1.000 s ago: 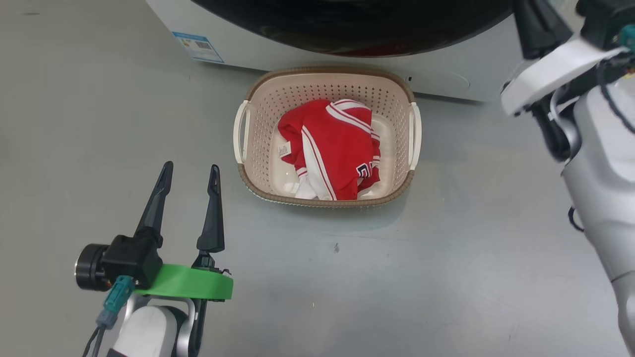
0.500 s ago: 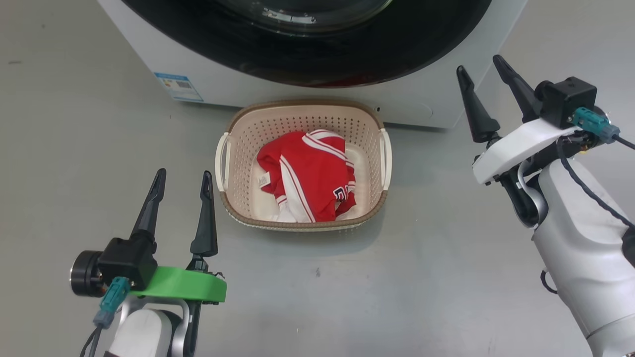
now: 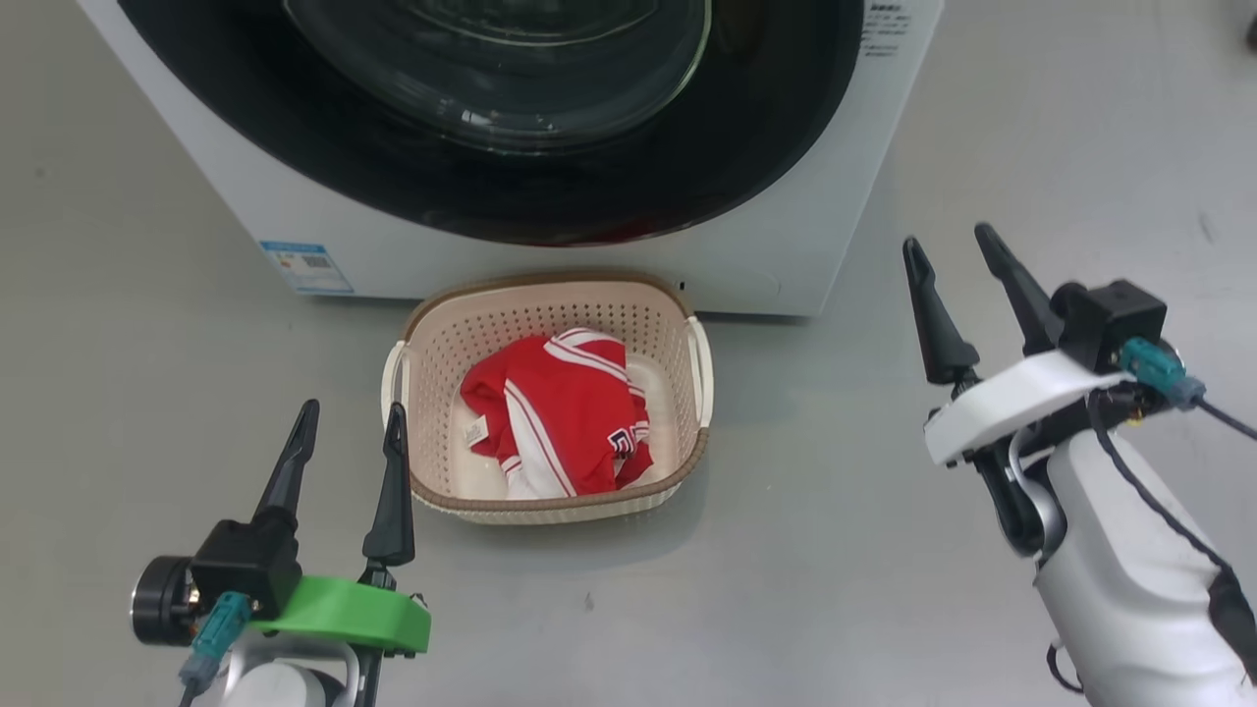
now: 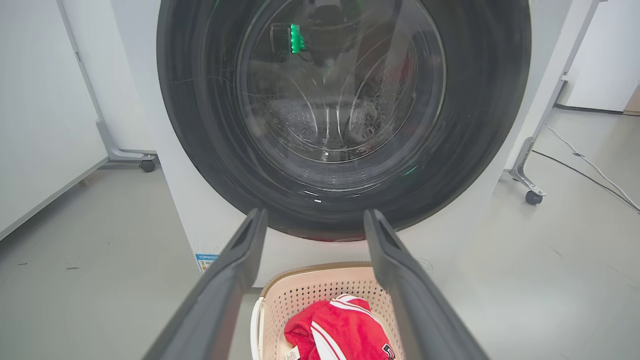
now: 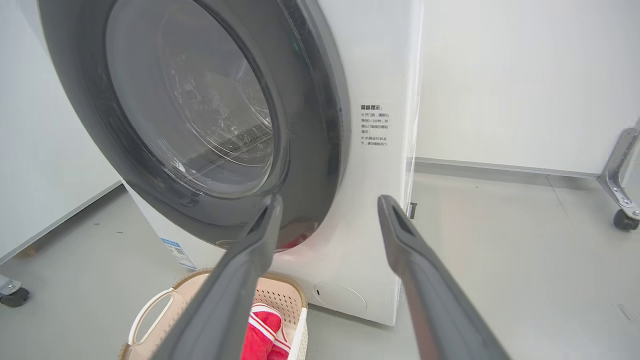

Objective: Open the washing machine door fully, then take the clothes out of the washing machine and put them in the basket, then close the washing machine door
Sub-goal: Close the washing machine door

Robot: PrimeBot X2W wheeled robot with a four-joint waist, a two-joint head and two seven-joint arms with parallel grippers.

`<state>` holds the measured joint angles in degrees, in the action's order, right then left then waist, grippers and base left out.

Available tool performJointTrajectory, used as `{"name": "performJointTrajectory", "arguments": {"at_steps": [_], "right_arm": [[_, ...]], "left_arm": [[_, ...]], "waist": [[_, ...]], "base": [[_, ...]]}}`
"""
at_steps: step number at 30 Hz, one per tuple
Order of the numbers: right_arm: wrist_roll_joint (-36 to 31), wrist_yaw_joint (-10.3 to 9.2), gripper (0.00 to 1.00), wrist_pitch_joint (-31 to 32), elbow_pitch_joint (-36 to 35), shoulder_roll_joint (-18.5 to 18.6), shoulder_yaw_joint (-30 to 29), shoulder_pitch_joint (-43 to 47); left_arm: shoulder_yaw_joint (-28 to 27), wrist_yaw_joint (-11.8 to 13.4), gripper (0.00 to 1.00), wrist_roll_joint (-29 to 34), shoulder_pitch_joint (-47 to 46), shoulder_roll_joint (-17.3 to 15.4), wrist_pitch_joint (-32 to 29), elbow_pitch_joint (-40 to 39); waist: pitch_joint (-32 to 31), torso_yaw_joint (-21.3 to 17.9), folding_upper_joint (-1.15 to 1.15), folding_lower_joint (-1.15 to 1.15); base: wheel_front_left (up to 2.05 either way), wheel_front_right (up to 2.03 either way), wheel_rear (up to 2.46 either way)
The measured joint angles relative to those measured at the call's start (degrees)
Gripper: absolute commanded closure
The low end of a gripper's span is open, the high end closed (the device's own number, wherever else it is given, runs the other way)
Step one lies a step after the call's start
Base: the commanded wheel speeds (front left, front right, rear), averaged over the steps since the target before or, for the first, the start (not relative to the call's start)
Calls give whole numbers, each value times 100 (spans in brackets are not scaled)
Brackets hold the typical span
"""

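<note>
Far left first: my left pincer (image 3: 353,408) hangs low above the grey floor (image 3: 786,589), with a green collar (image 3: 344,611) at its wrist. Its fingers are spread as wide as they go, with nothing between them and nothing touched. Looking along it, the gap frames the machine's front, and the basket sits low between the fingers.

Moving right, there's a blue label (image 3: 306,267) at the lower left corner of the washing machine (image 3: 285,216), which is white and dead ahead of me. On the floor close against its base is the basket (image 3: 550,504), handles to left and right. Whether the two touch, I cannot tell. The clothes (image 3: 565,412) are in the basket, red fabric with white stripes bunched on the bottom, below the rim.

Above the basket is the door (image 3: 766,118). Its glossy black ring lies flat against the machine's front, with the clear glass bowl (image 3: 511,69) at the centre and the steel drum visible through it. A reddish glint sits at the ring's lowest edge, and I cannot tell whether it's reflection or cloth.

Right side now: my right pincer (image 3: 949,239) is held up off the machine's right front corner, well apart from the basket. Its fingers are wide apart too and empty, pointing toward the door's right edge and a small printed notice (image 5: 374,125) on the white panel.
</note>
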<state>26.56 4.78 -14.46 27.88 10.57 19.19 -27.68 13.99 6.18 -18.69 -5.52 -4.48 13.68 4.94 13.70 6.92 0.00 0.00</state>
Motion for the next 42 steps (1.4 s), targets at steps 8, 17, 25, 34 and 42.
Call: {"name": "performJointTrajectory", "arguments": {"at_steps": [8,17,25,34,42], "right_arm": [[-107,-200,0,0,-339,-141,-192,796],[-180,-346,0,0,-709,-288,-286,1539],[-258,-420,0,0,-970,-330,-315,2030],[-343,-494,0,0,-1190,-423,-291,2416],[-510,-552,0,0,-1338,-442,-254,2623]], "left_arm": [[12,-1,0,-45,280,-56,-63,41],[55,-1,0,-133,587,-65,-211,81],[31,-1,0,-158,746,-74,-301,49],[-31,-1,0,-219,879,-85,-353,-13],[-15,-1,0,-243,934,-98,-408,-84]], "waist": [[-397,-269,0,0],[-799,-497,0,0],[-1052,-592,0,0],[-1174,-646,0,0],[-1228,-681,0,0]], "base": [[0,0,0],[0,0,0],[0,0,0],[0,0,0],[0,0,0]]}}
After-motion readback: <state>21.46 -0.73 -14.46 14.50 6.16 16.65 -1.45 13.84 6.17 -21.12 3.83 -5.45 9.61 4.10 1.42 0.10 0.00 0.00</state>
